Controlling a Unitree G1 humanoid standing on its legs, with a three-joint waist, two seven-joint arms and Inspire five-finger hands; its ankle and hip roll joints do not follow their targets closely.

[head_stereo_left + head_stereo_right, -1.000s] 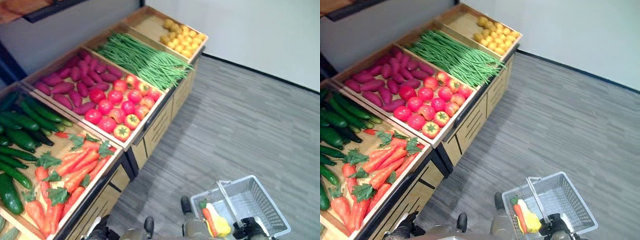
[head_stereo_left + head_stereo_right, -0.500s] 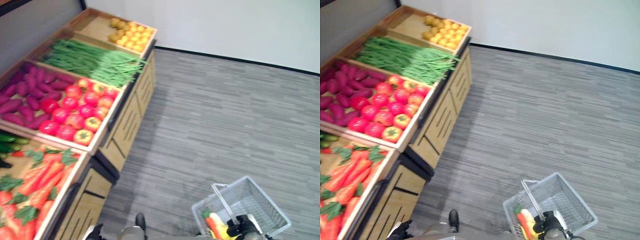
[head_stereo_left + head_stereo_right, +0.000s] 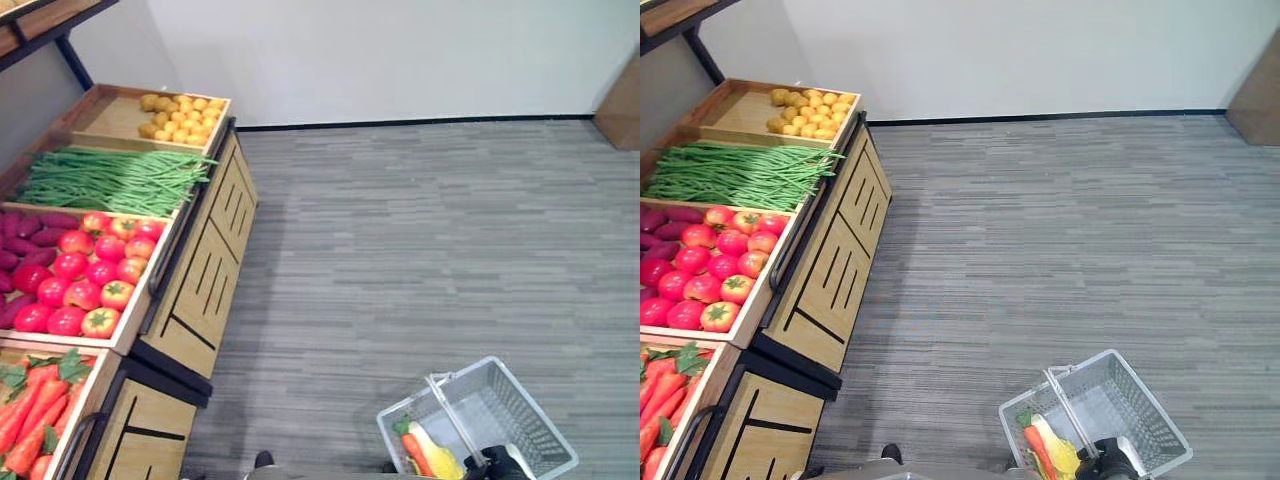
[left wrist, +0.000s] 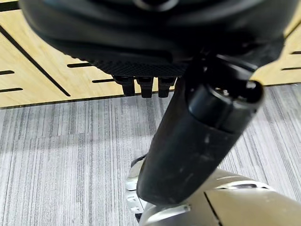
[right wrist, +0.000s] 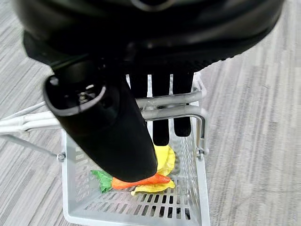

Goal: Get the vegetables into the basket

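Observation:
A grey wire basket [image 3: 530, 420] hangs low at my right side above the carpet. In it lie a carrot [image 3: 415, 452] and a yellow and white cabbage. My right hand [image 5: 160, 117] has its fingers hooked under the basket's two handles [image 5: 181, 110], with the carrot [image 5: 141, 181] and the cabbage [image 5: 165, 157] below them. It also appears at the basket's near rim as the right hand [image 3: 497, 464]. My left hand [image 4: 197, 136] hangs beside the wooden stand front, fingers open, holding nothing. Carrots [image 3: 30, 410], tomatoes [image 3: 85, 275] and green beans [image 3: 110, 180] lie in crates at my left.
The wooden produce stand [image 3: 200, 290] runs along the left, with small yellow produce [image 3: 180, 115] in its far crate and purple sweet potatoes [image 3: 20, 225] at the edge. Grey carpet [image 3: 420, 240] spreads to the right up to a white wall. A brown cabinet corner [image 3: 622, 100] stands far right.
The camera has swung right, so the stand has slid to the left of the picture and more carpet shows. The basket stays in my right hand.

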